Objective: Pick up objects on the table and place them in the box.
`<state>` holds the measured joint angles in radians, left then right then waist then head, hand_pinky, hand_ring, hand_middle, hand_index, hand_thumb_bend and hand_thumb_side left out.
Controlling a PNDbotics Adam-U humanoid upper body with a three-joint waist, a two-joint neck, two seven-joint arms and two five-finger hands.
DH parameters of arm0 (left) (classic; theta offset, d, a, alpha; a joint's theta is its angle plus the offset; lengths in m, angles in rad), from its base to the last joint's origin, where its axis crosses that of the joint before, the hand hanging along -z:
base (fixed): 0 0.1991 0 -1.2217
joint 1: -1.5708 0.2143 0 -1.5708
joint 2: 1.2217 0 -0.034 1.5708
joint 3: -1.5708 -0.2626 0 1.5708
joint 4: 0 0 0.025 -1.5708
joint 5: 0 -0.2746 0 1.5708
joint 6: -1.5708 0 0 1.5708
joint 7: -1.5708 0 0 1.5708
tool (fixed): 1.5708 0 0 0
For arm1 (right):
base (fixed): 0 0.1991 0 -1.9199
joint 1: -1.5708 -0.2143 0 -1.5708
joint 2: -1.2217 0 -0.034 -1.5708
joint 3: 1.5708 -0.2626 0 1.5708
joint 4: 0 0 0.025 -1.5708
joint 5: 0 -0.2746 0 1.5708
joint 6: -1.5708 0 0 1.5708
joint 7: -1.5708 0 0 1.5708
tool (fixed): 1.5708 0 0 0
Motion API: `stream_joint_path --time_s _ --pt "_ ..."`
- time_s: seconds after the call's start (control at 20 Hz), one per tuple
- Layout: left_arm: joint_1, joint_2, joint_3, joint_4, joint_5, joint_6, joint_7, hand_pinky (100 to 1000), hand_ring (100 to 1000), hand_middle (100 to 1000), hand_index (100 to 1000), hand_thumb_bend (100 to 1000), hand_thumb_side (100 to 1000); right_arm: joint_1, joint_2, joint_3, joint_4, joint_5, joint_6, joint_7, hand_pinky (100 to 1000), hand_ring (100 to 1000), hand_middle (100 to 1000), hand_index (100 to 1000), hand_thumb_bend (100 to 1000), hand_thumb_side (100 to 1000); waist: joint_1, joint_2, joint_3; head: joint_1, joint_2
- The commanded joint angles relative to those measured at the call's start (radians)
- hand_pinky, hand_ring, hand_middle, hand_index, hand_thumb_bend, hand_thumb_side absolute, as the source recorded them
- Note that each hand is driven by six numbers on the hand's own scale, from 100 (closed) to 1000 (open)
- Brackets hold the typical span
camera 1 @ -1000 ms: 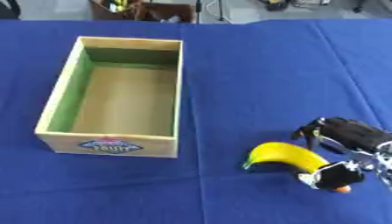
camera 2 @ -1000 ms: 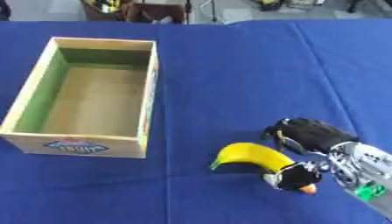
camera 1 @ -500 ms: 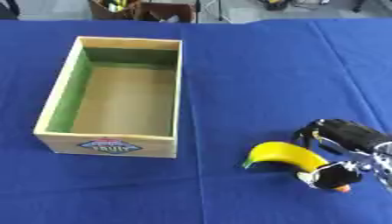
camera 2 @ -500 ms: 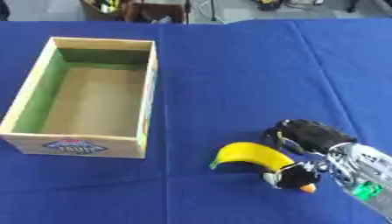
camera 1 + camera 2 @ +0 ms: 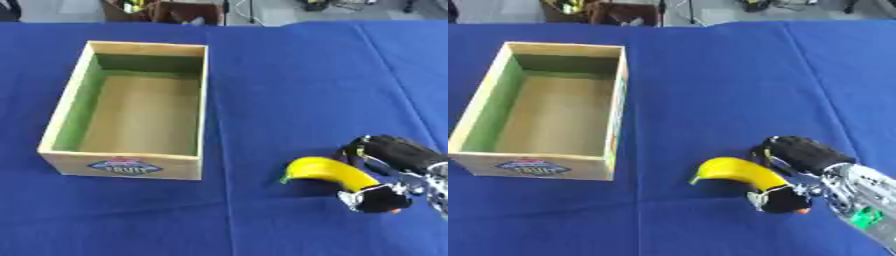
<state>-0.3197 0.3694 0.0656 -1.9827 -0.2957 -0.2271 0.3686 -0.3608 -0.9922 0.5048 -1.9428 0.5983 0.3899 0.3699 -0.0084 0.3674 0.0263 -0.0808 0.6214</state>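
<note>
Fingers of the right hand (image 5: pixel 794 172) curl round the banana (image 5: pixel 737 171), hiding its right end; a small orange spot beneath the hand is unclear. The banana is yellow and curved, lying on the blue table (image 5: pixel 289 75) near right of the empty wooden box (image 5: pixel 131 107).

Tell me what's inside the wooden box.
Nothing shows inside the wooden box: only its bare tan floor and green inner walls. The near wall hides a strip of floor behind it. The banana is outside, in the right hand.
</note>
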Motion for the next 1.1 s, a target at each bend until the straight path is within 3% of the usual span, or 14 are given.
stream_joint_path --time_s 0.05,0.75,1.1 --pt "-0.012 0.019 -0.001 -0.017 0.003 0.000 -0.003 552 715 771 894 100 1000 -0.004 -0.028 -0.019 -0.018 -0.012 0.001 -0.010 721 783 518 748 100 480 0.000 -0.019 -0.001 -0.002 -0.013" --pt "-0.014 0.020 -0.002 -0.017 0.005 -0.001 -0.008 553 717 773 894 100 1000 0.009 -0.052 -0.040 -0.039 -0.012 0.003 -0.033 688 754 461 670 100 393 0.001 -0.021 -0.004 -0.004 -0.018" --pt "-0.014 0.020 -0.002 -0.017 0.006 -0.001 -0.009 553 718 774 895 100 1000 0.018 -0.065 -0.057 -0.051 -0.020 0.007 -0.063 678 741 439 644 100 398 0.002 -0.021 -0.007 -0.002 -0.023"
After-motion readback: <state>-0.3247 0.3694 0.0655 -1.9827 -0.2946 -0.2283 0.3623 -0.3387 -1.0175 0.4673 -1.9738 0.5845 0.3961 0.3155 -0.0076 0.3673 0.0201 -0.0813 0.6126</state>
